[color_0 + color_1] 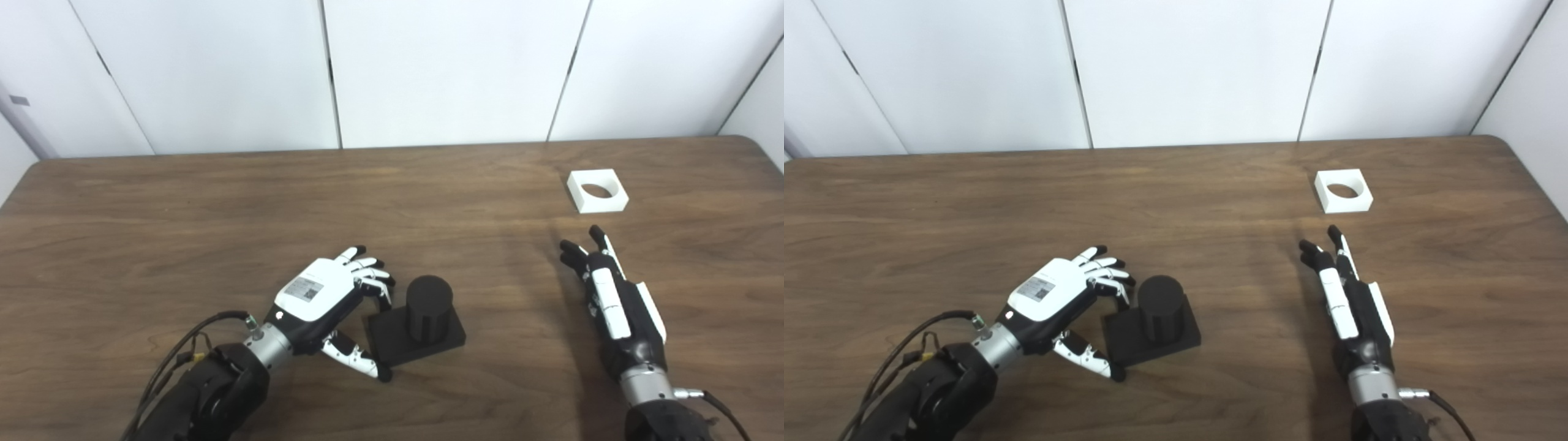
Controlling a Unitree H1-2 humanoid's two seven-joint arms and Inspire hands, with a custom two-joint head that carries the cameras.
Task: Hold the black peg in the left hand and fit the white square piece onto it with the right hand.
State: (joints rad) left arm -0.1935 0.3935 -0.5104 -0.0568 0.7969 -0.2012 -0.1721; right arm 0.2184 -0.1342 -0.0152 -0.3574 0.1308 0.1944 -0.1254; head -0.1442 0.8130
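Left eye view: a dark brown wooden table (184, 233) fills most of the frame, with white wall panels (441, 67) behind it. Near the front, just right of centre, the black peg (427, 307) stands upright on its flat square black base, which rests on the table. The left hand (324, 294) sits just left of the peg, back of the hand facing up. Its fingers (370, 272) are spread and curled toward the top of the peg, and the thumb reaches along the front left corner of the base; whether it touches the base cannot be told. The hand grips nothing. At the far right, the white square piece (597, 191), with a round hole through it, lies flat on the table. The right hand (615, 300) lies near the front right, well short of the piece, fingers stretched straight toward it, open and empty.

Right eye view: the same scene shows from slightly to the right. The black peg (1160, 315) stands beside the left hand (1059, 297), whose fingers and thumb are around the left part of the base. The white square piece (1343, 191) lies beyond the fingertips of the right hand (1350, 306), clearly apart from them. That hand is flat, extended and holds nothing.
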